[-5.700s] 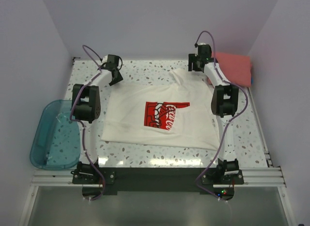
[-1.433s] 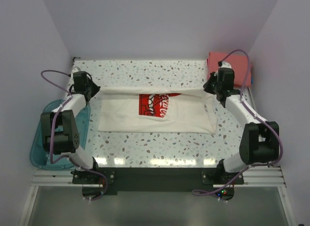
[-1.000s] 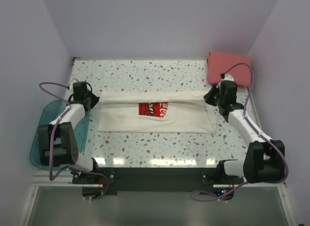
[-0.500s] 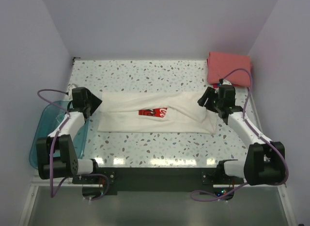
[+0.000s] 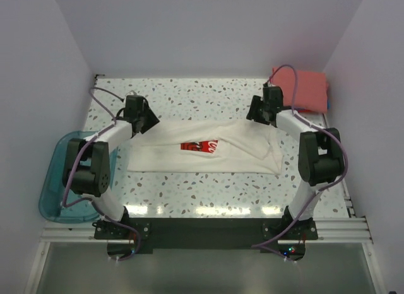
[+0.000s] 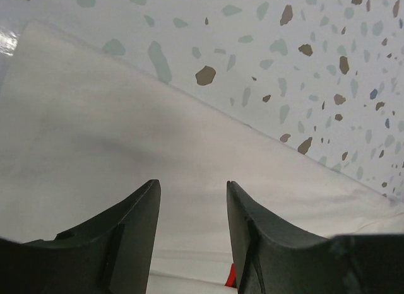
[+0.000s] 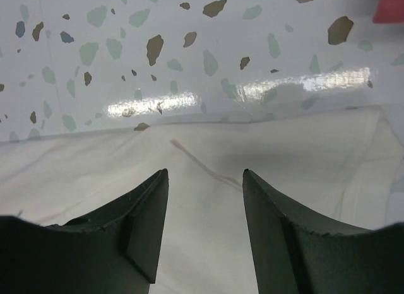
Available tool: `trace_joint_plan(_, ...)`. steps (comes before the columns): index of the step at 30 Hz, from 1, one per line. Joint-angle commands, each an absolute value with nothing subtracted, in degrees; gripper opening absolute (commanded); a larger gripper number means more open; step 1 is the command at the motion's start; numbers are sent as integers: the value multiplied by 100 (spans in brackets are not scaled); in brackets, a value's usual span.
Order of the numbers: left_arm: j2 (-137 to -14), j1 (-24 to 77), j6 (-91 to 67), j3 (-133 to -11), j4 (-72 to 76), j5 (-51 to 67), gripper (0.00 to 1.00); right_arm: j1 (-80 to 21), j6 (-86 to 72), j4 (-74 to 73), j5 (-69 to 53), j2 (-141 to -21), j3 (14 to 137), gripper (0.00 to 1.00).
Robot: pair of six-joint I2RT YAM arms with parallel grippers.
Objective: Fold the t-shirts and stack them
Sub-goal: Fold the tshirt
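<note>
A cream-white t-shirt (image 5: 240, 152) lies folded into a wide band across the middle of the table, with a strip of its red-and-white print (image 5: 199, 146) showing. My left gripper (image 5: 149, 122) hovers open over the band's far left corner, with cream cloth (image 6: 95, 149) under its fingers (image 6: 132, 231). My right gripper (image 5: 254, 113) is open over the far right corner, above cloth with a seam (image 7: 202, 168). Neither holds anything. A folded coral-red t-shirt (image 5: 306, 89) lies at the back right, a blue edge (image 5: 329, 105) beneath it.
A translucent teal tub (image 5: 60, 187) sits at the table's left edge beside the left arm. Bare speckled tabletop (image 5: 202, 95) stretches behind the shirt, and a strip (image 5: 202, 190) lies in front. Walls close in at the back and sides.
Both grippers were shut on the shirt's ends a second ago. They have opened and let go, then moved back and inward to the band's far corners. The cloth has settled flat.
</note>
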State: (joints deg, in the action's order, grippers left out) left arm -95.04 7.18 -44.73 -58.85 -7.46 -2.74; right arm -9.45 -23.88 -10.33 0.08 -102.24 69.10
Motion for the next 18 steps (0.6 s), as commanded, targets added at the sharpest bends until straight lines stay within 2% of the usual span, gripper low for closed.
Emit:
trace_joint_plan(1,-9834,861,-4377,-6187,-774,-211,51,-1125,-2057,-1177,9,-10755,7548,54)
trace_joint_plan(12,-10186,958,-4412,-6223,-650,-105,50,-1415,-1811,-1301,176,-11320,7849,54)
trace_joint_plan(18,-10169,958,-4412,-6223,-659,-105,49,-1476,-1846,-1353,176,-11242,7708,35)
